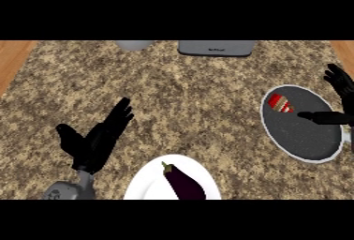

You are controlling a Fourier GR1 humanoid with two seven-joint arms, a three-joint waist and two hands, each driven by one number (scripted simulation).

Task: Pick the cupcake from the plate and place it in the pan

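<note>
Right robot hand [340, 101] stands at the counter's right edge, over the right rim of the round dark-grey pan [304, 140]; its fingers point up and its thumb reaches across the pan surface, all spread, and it holds nothing. We find the small cupcake with red-and-white striped wrapper [281, 103] lying inside the pan, in its far-left part, just beside the thumb tip but apart from it. We judge the placing to be done: the cupcake rests on the pan floor, free of the hand.

Left robot hand [97, 138] shows near the counter's front-left, open with fingers straight and angled upward, resting and carrying nothing.

At the front edge we note the round white plate [149, 183]; it bears a dark purple aubergine [184, 183] and no cupcake. Along the counter's back edge stand a grey box-shaped appliance [216, 48] and part of a pale grey round vessel [133, 45].

What remains, in our judgement, is only for the right hand to draw clear of the pan without nudging the cupcake.
</note>
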